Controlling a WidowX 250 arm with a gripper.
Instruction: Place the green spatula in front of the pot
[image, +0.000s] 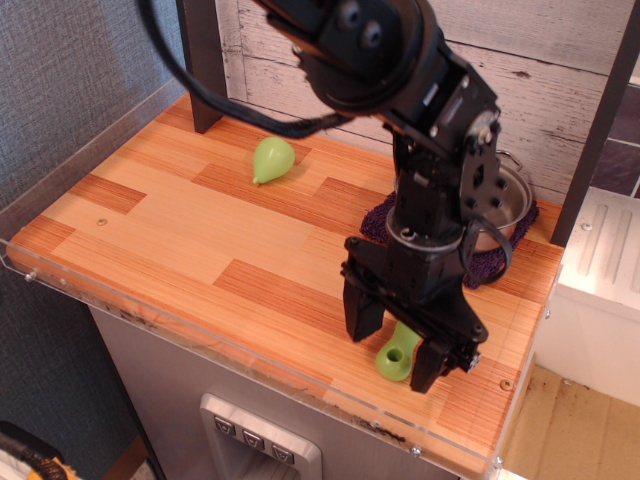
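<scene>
Nearly done: green spatula (398, 353) lying on the wooden counter (180, 230) in front of the pot (500, 200), gripper (395, 348) jaws spread astride it, only a lift-away seemingly left.

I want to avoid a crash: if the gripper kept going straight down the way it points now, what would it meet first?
Most likely the wooden table, with the green spatula's handle lying on it between the open fingers of the gripper. The fingers themselves would probably reach the tabletop beside it; depth is hard to judge from this one view.
</scene>
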